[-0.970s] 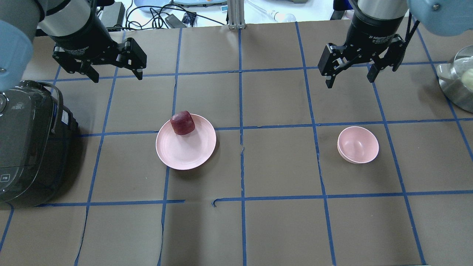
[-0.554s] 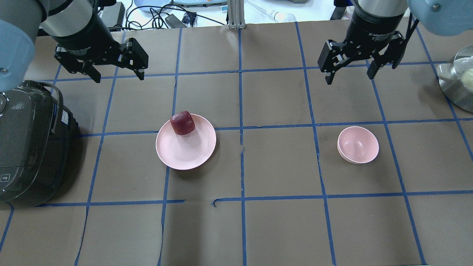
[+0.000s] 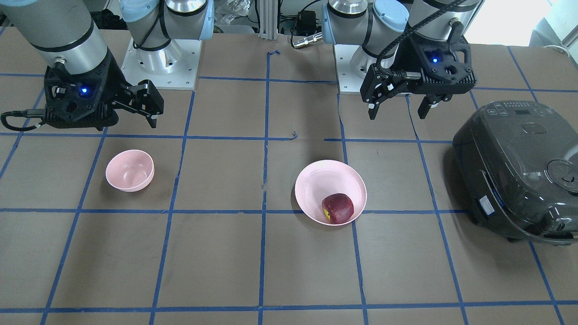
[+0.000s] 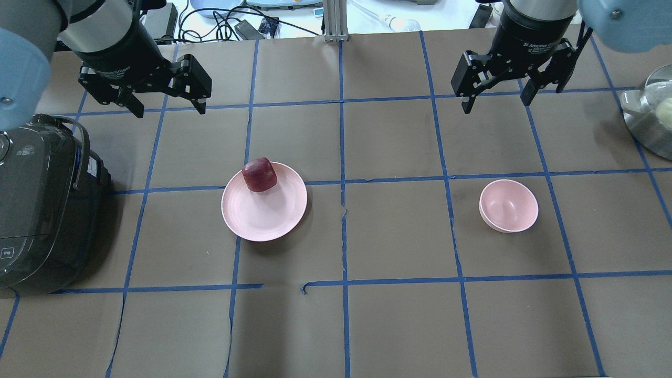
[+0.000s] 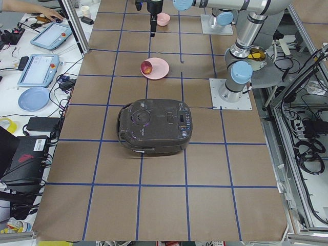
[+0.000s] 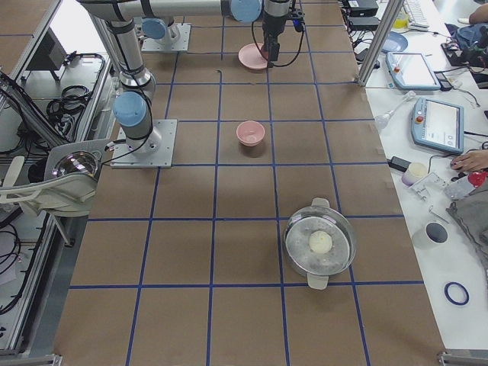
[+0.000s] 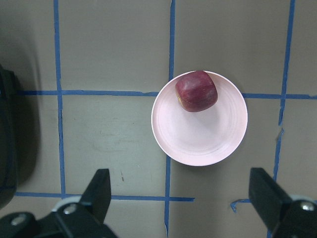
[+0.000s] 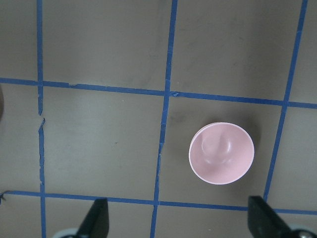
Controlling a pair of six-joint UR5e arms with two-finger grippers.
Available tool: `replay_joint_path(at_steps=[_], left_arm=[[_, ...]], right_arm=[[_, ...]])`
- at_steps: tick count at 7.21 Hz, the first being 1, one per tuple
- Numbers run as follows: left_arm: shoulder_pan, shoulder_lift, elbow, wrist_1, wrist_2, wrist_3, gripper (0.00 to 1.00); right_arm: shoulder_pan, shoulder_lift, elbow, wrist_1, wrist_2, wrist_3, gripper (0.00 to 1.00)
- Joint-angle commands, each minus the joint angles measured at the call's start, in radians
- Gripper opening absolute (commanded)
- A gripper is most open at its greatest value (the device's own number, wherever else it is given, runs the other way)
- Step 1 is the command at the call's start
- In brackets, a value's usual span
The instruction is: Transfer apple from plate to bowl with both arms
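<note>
The dark-red apple [image 4: 259, 174] [image 3: 337, 208] [image 7: 196, 91] sits on the far edge of the pale-pink plate [image 4: 265, 215] [image 3: 320, 185] [image 7: 198, 141], left of the table's middle. The empty pink bowl [image 4: 508, 205] [image 3: 130, 170] [image 8: 221, 153] stands to the right. My left gripper [image 4: 170, 111] [image 3: 396, 116] [image 7: 179, 173] is open and empty, held high, beyond and left of the plate. My right gripper [image 4: 495, 105] [image 8: 178, 202] is open and empty, high above the table beyond the bowl.
A black rice cooker [image 4: 42, 199] [image 3: 515, 167] stands at the left edge, close to my left arm. A steel pot with a glass lid [image 4: 651, 115] [image 6: 320, 242] sits at the far right edge. Blue tape lines grid the brown table.
My right gripper has drifted slightly toward the far edge of the table. My left gripper has shifted only a little. Apple, plate and bowl have not moved.
</note>
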Motion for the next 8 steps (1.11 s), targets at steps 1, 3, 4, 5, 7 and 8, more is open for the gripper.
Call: replay_joint_path(at_steps=[1, 3, 4, 5, 7, 8], left_arm=[[0.000, 0.000, 0.000, -0.001, 0.003, 0.000, 1.00], [-0.003, 0.000, 0.000, -0.001, -0.001, -0.002, 1.00], [-0.003, 0.000, -0.002, -0.001, 0.000, -0.002, 1.00], [-0.003, 0.001, -0.002, -0.001, -0.001, -0.002, 1.00], [-0.003, 0.001, -0.002, -0.001, 0.000, -0.002, 1.00], [-0.003, 0.000, -0.002, -0.001, -0.001, -0.003, 1.00]], right_arm=[[-0.002, 0.000, 0.000, -0.021, 0.001, 0.000, 1.00], [-0.003, 0.002, 0.002, -0.033, -0.001, -0.002, 1.00], [-0.003, 0.000, 0.002, -0.018, -0.002, 0.000, 1.00], [-0.003, 0.000, 0.002, -0.023, -0.007, -0.002, 1.00], [-0.005, 0.002, 0.000, -0.017, -0.012, -0.002, 1.00], [-0.005, 0.000, 0.002, -0.023, -0.027, -0.003, 1.00]])
